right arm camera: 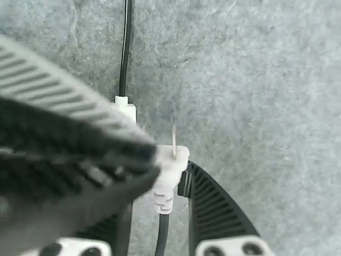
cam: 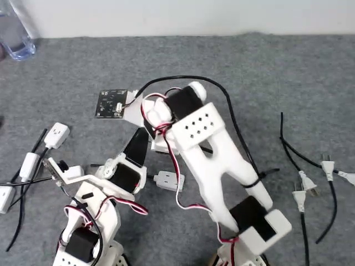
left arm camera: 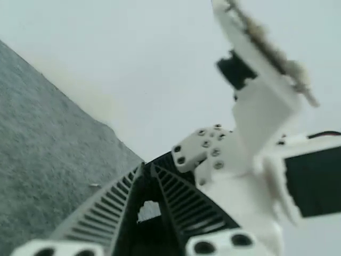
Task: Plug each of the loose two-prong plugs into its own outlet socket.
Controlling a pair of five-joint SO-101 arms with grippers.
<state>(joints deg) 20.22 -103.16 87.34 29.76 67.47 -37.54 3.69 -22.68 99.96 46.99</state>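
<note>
White plastic two-prong plug [right arm camera: 169, 172] on black cord [right arm camera: 161, 237]: found pinched across body by right gripper [right arm camera: 171, 162], prongs forward, near white socket block [right arm camera: 126, 109]. Judged light, rigid, slick; prongs thin, bendable, so best held by body, not cord. Left gripper [left arm camera: 146, 169] closed, apparently empty.

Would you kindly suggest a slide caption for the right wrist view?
Right tool gripping a white two-prong plug, prongs forward, over grey carpet.
</note>
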